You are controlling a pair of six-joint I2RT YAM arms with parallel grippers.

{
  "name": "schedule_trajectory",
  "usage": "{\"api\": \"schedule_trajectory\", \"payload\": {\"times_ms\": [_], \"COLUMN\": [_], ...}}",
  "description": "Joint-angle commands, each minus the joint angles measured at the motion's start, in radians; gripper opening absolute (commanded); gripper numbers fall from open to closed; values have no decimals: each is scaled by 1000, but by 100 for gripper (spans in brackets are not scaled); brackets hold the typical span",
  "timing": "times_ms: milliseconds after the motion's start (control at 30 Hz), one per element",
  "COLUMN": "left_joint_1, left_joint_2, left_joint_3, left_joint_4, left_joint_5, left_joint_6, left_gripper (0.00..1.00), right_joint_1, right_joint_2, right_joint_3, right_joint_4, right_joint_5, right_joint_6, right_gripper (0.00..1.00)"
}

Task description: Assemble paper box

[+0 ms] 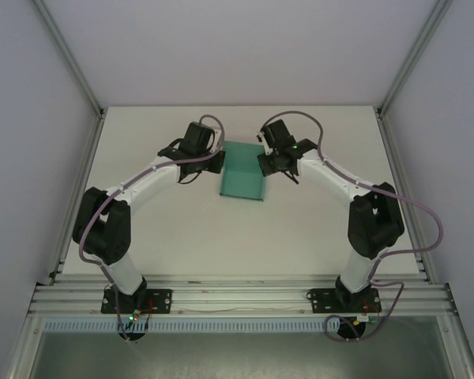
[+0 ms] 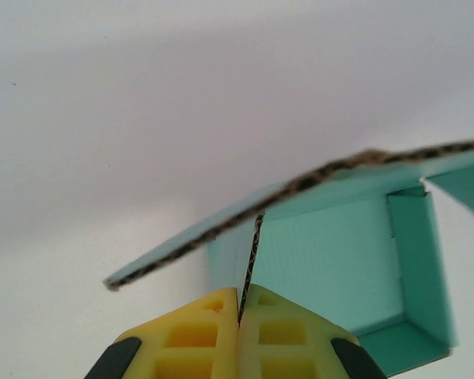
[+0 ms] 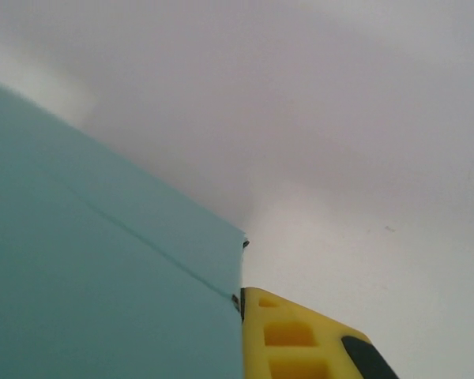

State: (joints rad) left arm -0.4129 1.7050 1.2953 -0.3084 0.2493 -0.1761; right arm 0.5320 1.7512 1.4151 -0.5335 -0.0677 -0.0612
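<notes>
At the far middle of the counter (image 1: 221, 237), the left claw (image 2: 239, 298) is clenched on a thin side wall of the paper box (image 1: 243, 178), which sits open-topped between both arms. On the box's right side, the right claw (image 3: 243, 300) pinches a teal panel, with one yellow finger (image 3: 284, 332) showing.

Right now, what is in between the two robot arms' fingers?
The teal box sits between them on the table, as the top view shows. In the left wrist view, the left fingers pinch one of its thin walls.
</notes>
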Motion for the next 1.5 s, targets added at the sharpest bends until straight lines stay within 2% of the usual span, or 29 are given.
{"api": "schedule_trajectory", "payload": {"times_ms": [0,167,400,700,933,1033,1133,1300,1400,1467], "left_joint_1": [-17,-32,-45,-48,-51,-50,-50,-51,-50,-48], "left_joint_2": [25,36,62,159,137,101,43,-67,-139,-188], "left_joint_3": [-9,-33,-68,-92,-171,-205,-229,-252,-251,-251], "left_joint_4": [73,106,165,218,233,245,239,201,137,98], "left_joint_5": [-30,-53,-69,-48,-61,-36,-32,-23,-75,-109], "left_joint_6": [-174,-210,-282,-304,-283,-270,-267,-272,-275,-270], "left_gripper": [0,0,0,0,0,17,22,65,72,85], "right_joint_1": [1,7,21,51,96,98,99,108,119,130], "right_joint_2": [-6,4,20,86,71,46,31,24,22,16], "right_joint_3": [-38,-77,-135,-168,-283,-328,-363,-408,-423,-435], "right_joint_4": [178,310,382,403,465,470,470,477,472,485], "right_joint_5": [126,97,127,208,276,294,297,304,321,335], "right_joint_6": [396,572,663,646,480,447,409,362,331,301], "right_gripper": [7,8,9,9,8,7,7,7,7,8]}}
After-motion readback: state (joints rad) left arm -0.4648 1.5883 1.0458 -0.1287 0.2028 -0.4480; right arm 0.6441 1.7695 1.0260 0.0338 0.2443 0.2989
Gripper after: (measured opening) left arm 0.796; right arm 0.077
